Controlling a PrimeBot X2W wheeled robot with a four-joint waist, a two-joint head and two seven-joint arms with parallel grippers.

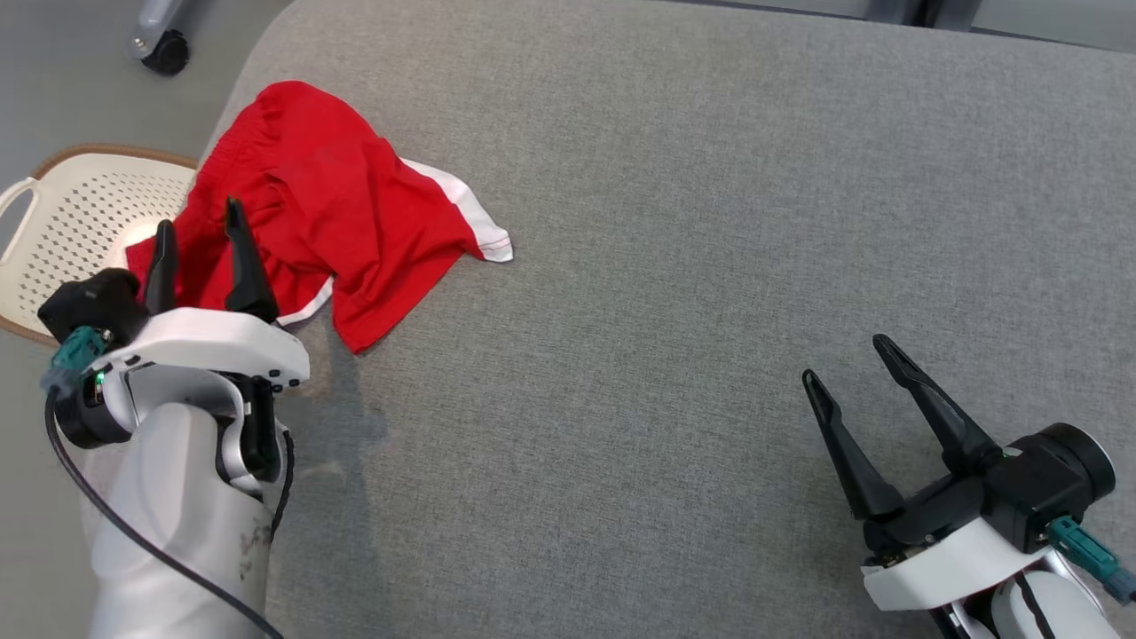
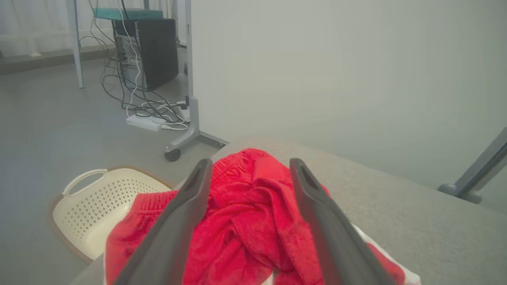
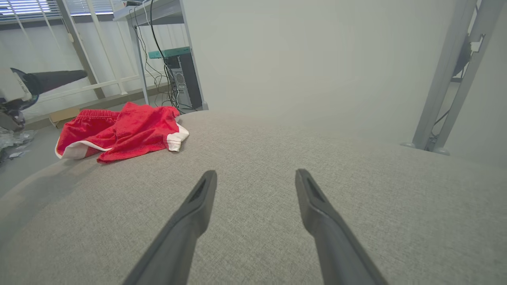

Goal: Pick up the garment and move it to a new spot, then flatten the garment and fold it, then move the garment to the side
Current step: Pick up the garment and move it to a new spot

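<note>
The garment (image 1: 328,195) is a pair of red shorts with white trim, lying crumpled at the far left corner of the grey table (image 1: 710,266); part of it hangs over the left edge. My left gripper (image 1: 200,217) is open, its two dark fingers spread just above the garment's near left part with nothing between them. In the left wrist view the garment (image 2: 245,213) lies between and beyond the fingers of that gripper (image 2: 249,166). My right gripper (image 1: 843,355) stands open over bare table at the near right, far from the garment (image 3: 122,130).
A cream perforated basket (image 1: 80,222) sits on the floor just left of the table edge, under the hanging cloth. A castor of a stand (image 1: 164,49) is on the floor at the far left. A desk with a computer and cables (image 2: 146,51) stands beyond.
</note>
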